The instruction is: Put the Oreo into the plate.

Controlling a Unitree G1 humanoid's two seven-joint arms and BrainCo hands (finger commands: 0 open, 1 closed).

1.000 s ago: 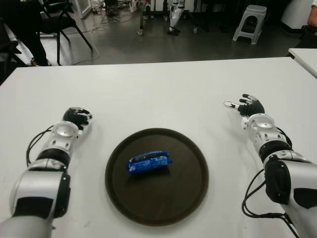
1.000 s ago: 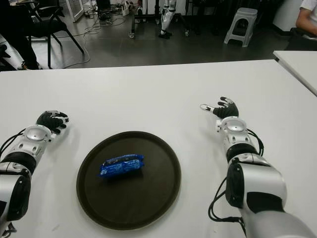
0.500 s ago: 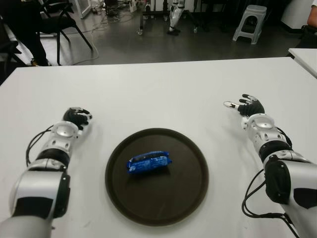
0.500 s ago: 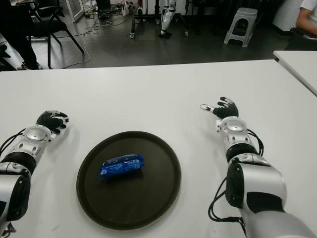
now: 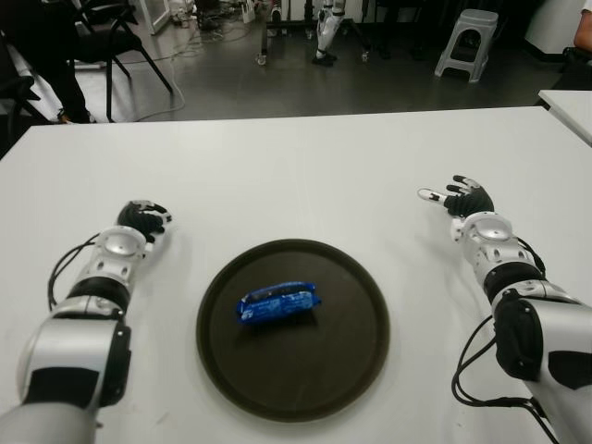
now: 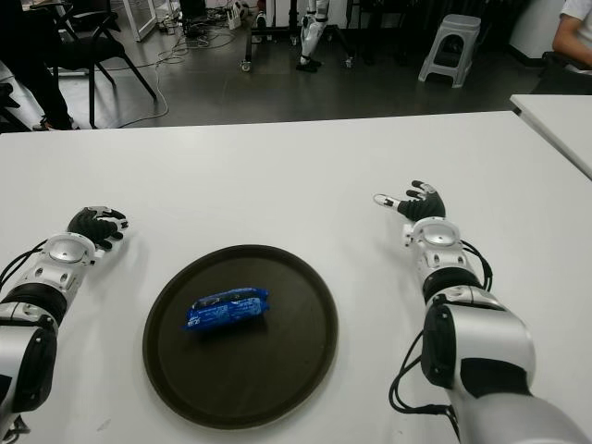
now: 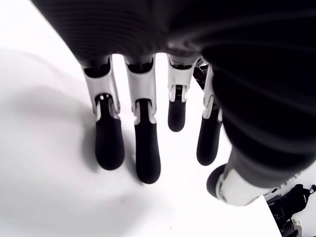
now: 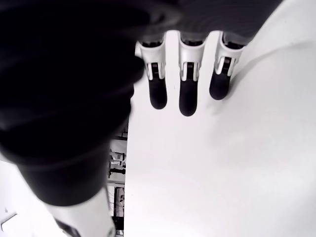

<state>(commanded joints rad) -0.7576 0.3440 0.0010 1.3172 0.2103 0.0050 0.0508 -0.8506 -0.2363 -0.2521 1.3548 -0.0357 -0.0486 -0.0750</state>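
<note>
The table (image 5: 305,166) filling most of the frame has a smooth, matt white top. At lower centre sits the plate (image 5: 356,361), a dark brown round tray of what looks like plastic, smooth with a dull sheen along its raised rim. In its left half lies the Oreo (image 5: 277,303), wrapped in glossy, crinkled blue foil that catches highlights. At left, the left hand (image 5: 142,218) has black rubbery-looking matt fingers on a glossy silver-white plastic wrist shell. At right, the right hand (image 5: 462,198) shows the same black fingers with pale tips. In the wrist views the fingers (image 7: 109,143) are satin black pads with grey plastic joints.
</note>
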